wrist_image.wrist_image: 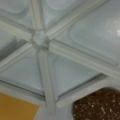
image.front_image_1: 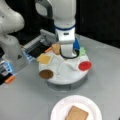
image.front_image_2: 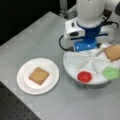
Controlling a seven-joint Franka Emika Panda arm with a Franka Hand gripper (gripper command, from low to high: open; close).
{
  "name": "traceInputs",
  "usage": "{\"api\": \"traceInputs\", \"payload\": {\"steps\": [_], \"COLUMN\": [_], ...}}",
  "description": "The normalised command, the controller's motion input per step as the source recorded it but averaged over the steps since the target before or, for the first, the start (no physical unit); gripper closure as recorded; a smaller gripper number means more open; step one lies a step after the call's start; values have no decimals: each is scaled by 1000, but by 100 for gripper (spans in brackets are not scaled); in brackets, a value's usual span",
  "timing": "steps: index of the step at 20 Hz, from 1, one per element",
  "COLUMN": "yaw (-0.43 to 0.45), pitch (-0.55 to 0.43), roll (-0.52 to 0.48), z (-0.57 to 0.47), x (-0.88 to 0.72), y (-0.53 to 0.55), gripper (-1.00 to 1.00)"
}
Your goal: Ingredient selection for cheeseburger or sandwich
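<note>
Patty (wrist_image.wrist_image: pixel 100 106) lies below tray hub (wrist_image.wrist_image: pixel 38 38); fingers unseen.

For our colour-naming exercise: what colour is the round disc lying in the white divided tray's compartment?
Red: the round disc shows best in a front view.

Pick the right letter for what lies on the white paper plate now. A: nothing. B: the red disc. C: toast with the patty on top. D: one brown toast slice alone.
D: in both front views the white paper plate carries only one brown toast slice, while the red disc and the patty sit in the divided tray.
</note>
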Motion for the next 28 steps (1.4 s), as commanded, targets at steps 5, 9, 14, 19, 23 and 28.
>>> {"api": "traceInputs", "payload": {"steps": [5, 9, 14, 19, 23, 28], "yaw": [-357, -399, -307, -243, -221, -226], "pitch": [-75, -93, -76, -93, -131, -186], "roll": [58, 154, 193, 181, 208, 246], "z": [60, 30, 25, 26, -17, -83], "x": [-273, -314, -376, -392, -377, -390], "y": [-30, -53, -81, -94, -17, 79], "gripper": [-100, -100, -100, -100, -100, -100]}}
